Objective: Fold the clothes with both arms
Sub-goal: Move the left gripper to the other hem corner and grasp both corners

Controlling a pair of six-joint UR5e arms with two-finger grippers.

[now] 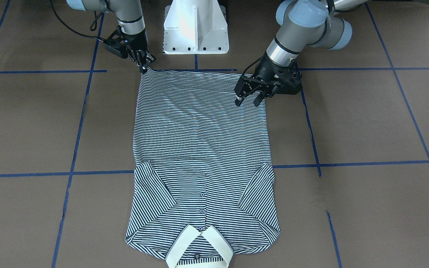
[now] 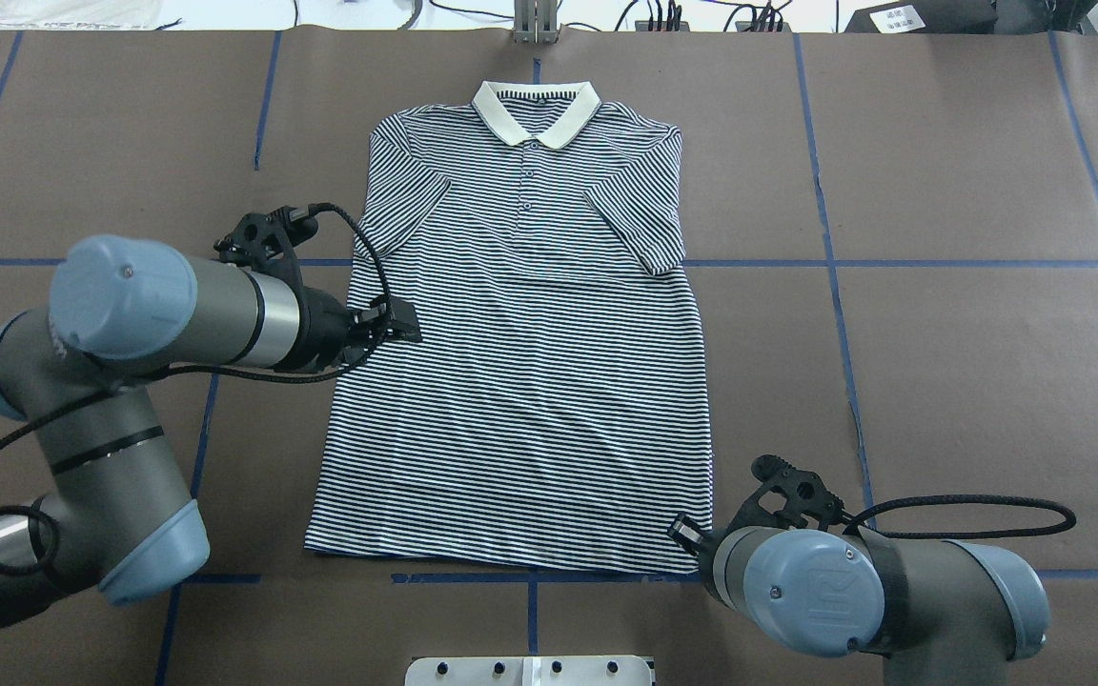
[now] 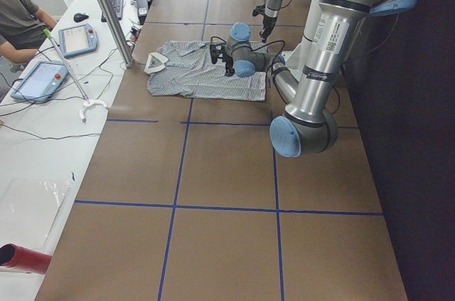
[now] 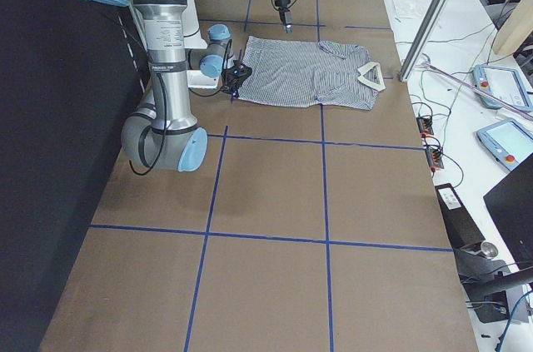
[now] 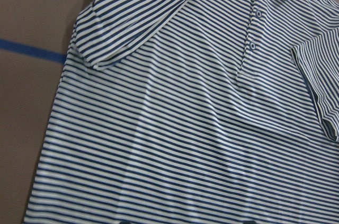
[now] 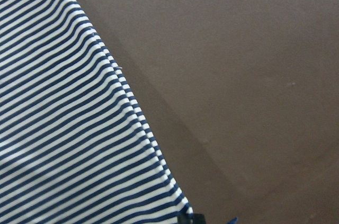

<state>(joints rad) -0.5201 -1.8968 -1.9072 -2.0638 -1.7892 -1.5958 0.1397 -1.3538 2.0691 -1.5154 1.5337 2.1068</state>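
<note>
Count: one polo shirt (image 1: 199, 141), two arms, two tools, one white pedestal (image 1: 196, 29).

The polo shirt is laid flat, front up, on the middle of the brown table (image 1: 367, 123). Its cream collar (image 1: 184, 243) is turned to the side away from the robot and its hem toward the pedestal. Both short sleeves are folded in over the body. Three buttons (image 1: 201, 211) are counted on the placket. The table is marked in squares by blue tape lines (image 1: 348, 163).

The left arm (image 1: 307, 29) is reached in over the shirt's side edge, about midway between hem and collar. The left tool (image 1: 248, 100) is held spread, its tips well above the striped cloth, with nothing gripped.

The right arm (image 1: 129, 15) is brought down at the opposite hem corner. The right tool (image 1: 144, 68) is seen with tips pressed together at that corner; cloth is caught between them.
</note>
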